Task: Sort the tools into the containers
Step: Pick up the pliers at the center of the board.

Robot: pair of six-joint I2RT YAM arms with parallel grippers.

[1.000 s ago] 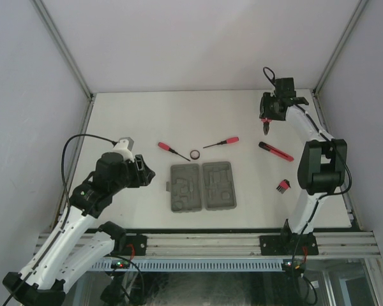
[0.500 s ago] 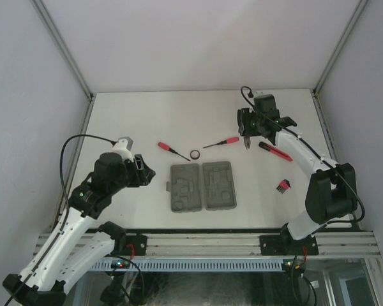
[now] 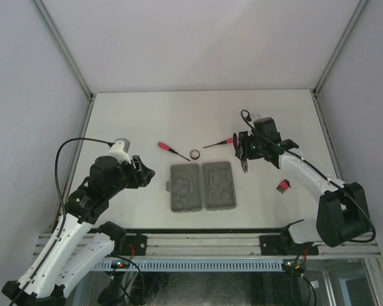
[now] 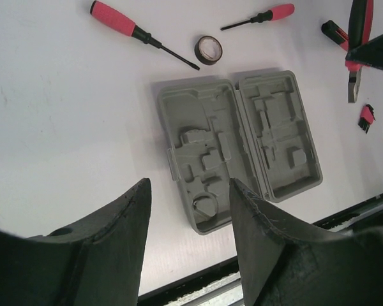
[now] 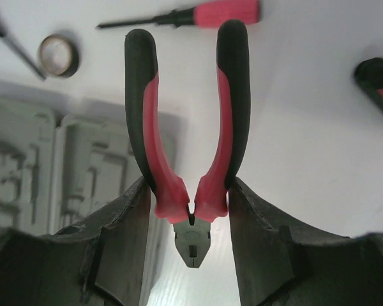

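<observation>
Right gripper carried pliers inward, near case edge.

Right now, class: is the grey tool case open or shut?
Open. The grey case lies flat with both halves spread, its moulded recesses facing up and empty.
</observation>
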